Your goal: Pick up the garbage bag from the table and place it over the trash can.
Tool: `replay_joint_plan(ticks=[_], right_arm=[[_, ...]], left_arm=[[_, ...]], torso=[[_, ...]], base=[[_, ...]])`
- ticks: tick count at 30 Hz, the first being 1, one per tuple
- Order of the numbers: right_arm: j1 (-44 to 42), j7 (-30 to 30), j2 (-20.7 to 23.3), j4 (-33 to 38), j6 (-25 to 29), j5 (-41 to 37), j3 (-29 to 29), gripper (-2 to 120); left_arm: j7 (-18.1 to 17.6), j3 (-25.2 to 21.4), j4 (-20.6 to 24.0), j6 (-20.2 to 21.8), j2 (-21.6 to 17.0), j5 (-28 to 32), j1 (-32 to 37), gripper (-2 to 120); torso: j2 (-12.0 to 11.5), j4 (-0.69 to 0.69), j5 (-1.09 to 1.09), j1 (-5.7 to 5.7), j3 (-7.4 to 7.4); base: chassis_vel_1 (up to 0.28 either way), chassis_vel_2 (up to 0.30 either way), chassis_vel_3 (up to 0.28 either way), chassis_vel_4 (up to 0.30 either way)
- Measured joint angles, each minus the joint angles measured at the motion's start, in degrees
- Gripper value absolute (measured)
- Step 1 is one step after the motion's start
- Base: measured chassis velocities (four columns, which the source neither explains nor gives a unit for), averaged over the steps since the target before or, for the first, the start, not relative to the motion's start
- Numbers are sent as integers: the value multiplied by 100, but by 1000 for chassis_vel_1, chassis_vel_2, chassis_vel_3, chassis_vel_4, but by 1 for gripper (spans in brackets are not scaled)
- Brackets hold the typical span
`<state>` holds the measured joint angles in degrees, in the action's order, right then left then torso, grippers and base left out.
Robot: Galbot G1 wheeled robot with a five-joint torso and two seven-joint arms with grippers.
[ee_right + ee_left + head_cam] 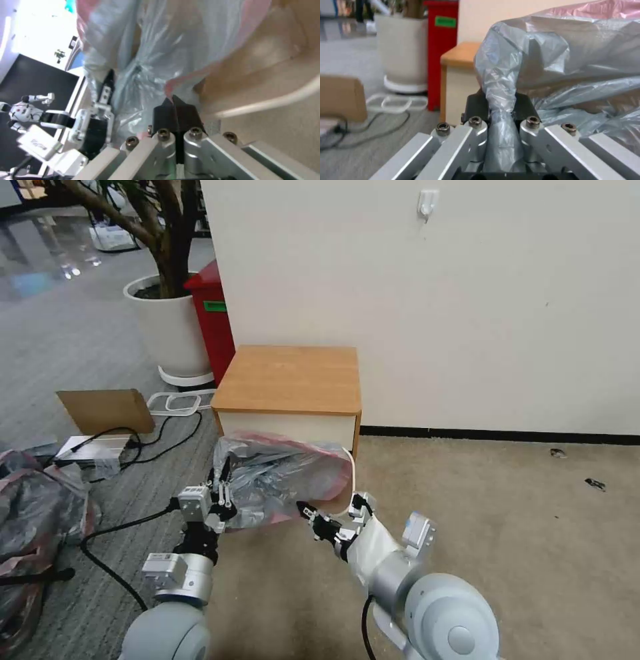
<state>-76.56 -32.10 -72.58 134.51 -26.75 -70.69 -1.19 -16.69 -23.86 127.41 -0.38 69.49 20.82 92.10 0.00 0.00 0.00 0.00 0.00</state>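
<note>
The garbage bag [280,480], wrinkly translucent grey with a pinkish-red rim, hangs stretched between both grippers in front of the table [290,377]. My left gripper [222,488] is shut on a bunched grey fold of the garbage bag [506,75], with the plastic pinched in the left gripper [500,110]. My right gripper [308,511] is shut on the bag's pink edge [180,82], its tips [175,110] pressed together. Most of the trash can is hidden under the bag. Its cream rim [351,473] curves out at the bag's right side, and its inner wall [266,57] lies just beyond the right gripper.
A red bin [212,317] and a big white plant pot [170,323] stand left of the table against the wall. A cardboard sheet [107,410], cables [143,437] and a large plastic heap [33,513] lie on the floor at left. Beige carpet [507,500] is open at right.
</note>
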Motion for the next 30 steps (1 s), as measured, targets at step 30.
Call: replay_joint_plan(ticks=[30], right_arm=[[-278, 325, 522, 382, -308, 96, -1466, 0]], left_arm=[[-1135, -160, 53, 809, -137, 2764, -429, 7]], torso=[[0, 0, 0, 0, 0]], base=[[0, 0, 0, 0]])
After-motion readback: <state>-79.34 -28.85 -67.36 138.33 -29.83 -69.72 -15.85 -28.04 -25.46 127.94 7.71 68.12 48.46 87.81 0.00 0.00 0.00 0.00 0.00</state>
